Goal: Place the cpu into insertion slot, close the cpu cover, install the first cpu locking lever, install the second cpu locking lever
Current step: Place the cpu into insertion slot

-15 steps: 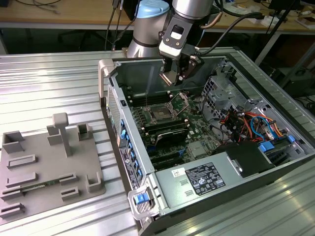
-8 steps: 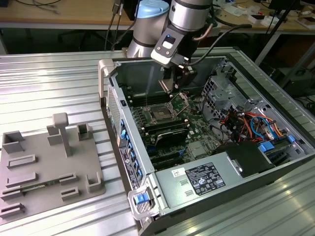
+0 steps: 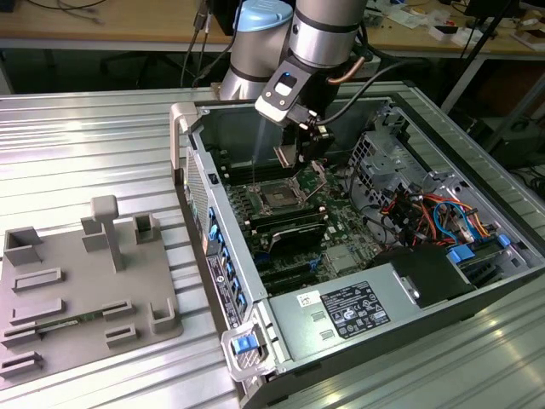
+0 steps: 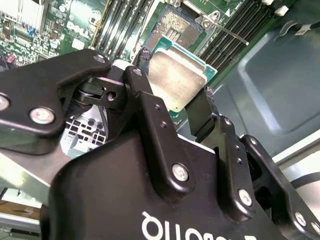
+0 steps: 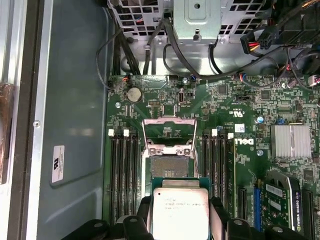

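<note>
My gripper is shut on the cpu, a flat square chip with a silver-grey top, clamped by two opposite edges between the black fingers. In the second wrist view the cpu hangs above the board, short of the insertion slot. In the first wrist view the insertion slot lies bare, just beyond the chip. The cpu cover is swung open away from the slot. A thin locking lever sticks out beside the slot. In the exterior view the gripper hovers inside the open case above the slot.
Black memory slots flank the socket on both sides. A grey power-supply box and a drive cage with bundled cables fill the case's near and right parts. A grey fixture plate lies on the table at the exterior view's left.
</note>
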`<state>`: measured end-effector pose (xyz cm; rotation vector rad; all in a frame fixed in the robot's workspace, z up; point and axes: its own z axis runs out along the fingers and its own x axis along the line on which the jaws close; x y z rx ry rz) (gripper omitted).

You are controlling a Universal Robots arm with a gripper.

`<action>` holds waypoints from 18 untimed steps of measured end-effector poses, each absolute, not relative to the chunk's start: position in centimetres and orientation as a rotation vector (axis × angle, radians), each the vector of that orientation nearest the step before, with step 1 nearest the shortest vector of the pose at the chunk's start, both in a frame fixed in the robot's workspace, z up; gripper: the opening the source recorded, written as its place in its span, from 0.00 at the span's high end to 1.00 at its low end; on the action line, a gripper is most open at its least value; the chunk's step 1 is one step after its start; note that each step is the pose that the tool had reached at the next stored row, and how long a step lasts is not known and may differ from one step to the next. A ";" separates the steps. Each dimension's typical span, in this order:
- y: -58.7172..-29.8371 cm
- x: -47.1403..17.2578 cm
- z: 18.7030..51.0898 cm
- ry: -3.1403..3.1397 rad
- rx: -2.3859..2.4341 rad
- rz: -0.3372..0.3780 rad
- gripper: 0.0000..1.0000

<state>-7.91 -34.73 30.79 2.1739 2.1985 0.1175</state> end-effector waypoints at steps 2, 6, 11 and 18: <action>-34.7 -7.9 30.8 2.199 2.174 0.118 0.45; -34.7 -7.9 30.7 2.199 2.174 0.118 0.45; -34.7 -7.9 30.7 2.199 2.174 0.118 0.45; -34.6 -7.9 30.5 2.184 2.181 0.112 0.45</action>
